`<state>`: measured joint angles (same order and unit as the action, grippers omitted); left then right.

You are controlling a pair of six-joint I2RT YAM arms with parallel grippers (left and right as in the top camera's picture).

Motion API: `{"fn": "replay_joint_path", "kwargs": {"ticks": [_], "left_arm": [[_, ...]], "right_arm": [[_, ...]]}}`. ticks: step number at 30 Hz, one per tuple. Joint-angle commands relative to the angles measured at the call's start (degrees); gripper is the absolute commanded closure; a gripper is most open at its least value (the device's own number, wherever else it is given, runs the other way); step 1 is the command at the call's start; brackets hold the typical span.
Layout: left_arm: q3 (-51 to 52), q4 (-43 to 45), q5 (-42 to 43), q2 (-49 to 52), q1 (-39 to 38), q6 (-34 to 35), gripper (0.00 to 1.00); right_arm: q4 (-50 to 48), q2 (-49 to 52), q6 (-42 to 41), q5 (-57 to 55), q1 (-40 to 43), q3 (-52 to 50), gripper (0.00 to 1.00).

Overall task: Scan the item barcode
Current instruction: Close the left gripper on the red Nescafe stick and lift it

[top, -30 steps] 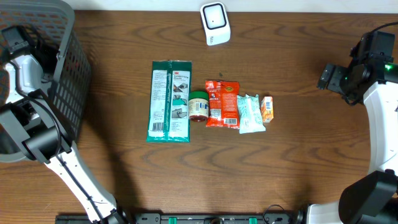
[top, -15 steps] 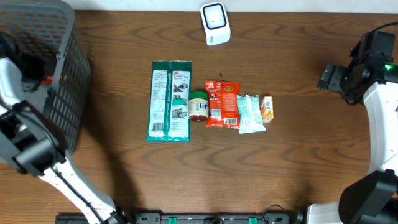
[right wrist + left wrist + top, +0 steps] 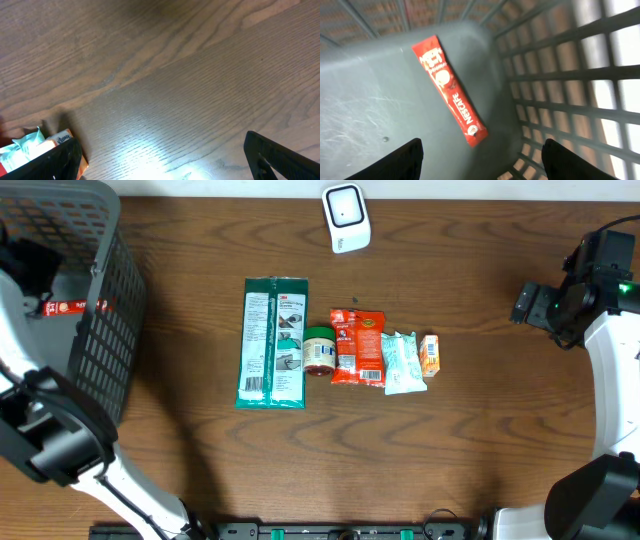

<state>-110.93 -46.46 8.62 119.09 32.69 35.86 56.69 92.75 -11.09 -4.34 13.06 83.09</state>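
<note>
A red Nescafé sachet (image 3: 451, 90) lies flat on the grey floor of the basket (image 3: 365, 100), close to its mesh wall. My left gripper (image 3: 480, 162) hangs open above it inside the basket, holding nothing, both dark fingers (image 3: 395, 162) clear of the sachet. From overhead the sachet (image 3: 70, 307) shows through the basket (image 3: 100, 370) at the far left, with the left gripper (image 3: 30, 265) over it. The white scanner (image 3: 346, 218) stands at the table's back centre. My right gripper (image 3: 530, 305) stays open above bare wood (image 3: 160, 155) at the far right.
A row of items lies mid-table: a green pack (image 3: 272, 342), a small jar (image 3: 319, 351), a red-orange packet (image 3: 357, 348), a white-teal tissue pack (image 3: 403, 363) and a small orange box (image 3: 430, 353). The orange box (image 3: 62, 137) peeks in beside my right finger.
The left gripper went from shut to open inside the basket and let go of the red sachet, which now lies on the basket floor. The right arm has not moved.
</note>
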Motion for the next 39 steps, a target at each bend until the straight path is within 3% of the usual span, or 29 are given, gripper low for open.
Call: {"fn": "replay_joint_path", "kwargs": {"ticks": [1, 18, 22, 25, 29, 39], "left_arm": [[0.2, 0.4, -0.8, 4.2, -0.3, 3.0, 0.24], [0.2, 2.8, -5.5, 15.3, -0.9, 3.9, 0.26], [0.2, 3.9, -5.4, 17.4, -1.2, 3.9, 0.38], [0.2, 3.6, -5.5, 17.5, -1.1, 3.8, 0.70], [0.2, 1.5, -5.4, 15.6, -0.5, 3.6, 0.92], [0.2, -3.9, -6.8, 1.3, 2.7, 1.2, 0.93]], "right_arm": [[-0.1, -0.2, 0.0, -0.3, 0.0, 0.5, 0.01], [-0.1, -0.2, 0.0, -0.3, 0.0, 0.5, 0.01], [-0.1, -0.2, 0.0, -0.3, 0.0, 0.5, 0.01], [-0.1, -0.2, 0.0, -0.3, 0.0, 0.5, 0.01], [-0.1, -0.2, 0.0, -0.3, 0.0, 0.5, 0.01], [-0.1, -0.2, 0.0, -0.3, 0.0, 0.5, 0.01]]}}
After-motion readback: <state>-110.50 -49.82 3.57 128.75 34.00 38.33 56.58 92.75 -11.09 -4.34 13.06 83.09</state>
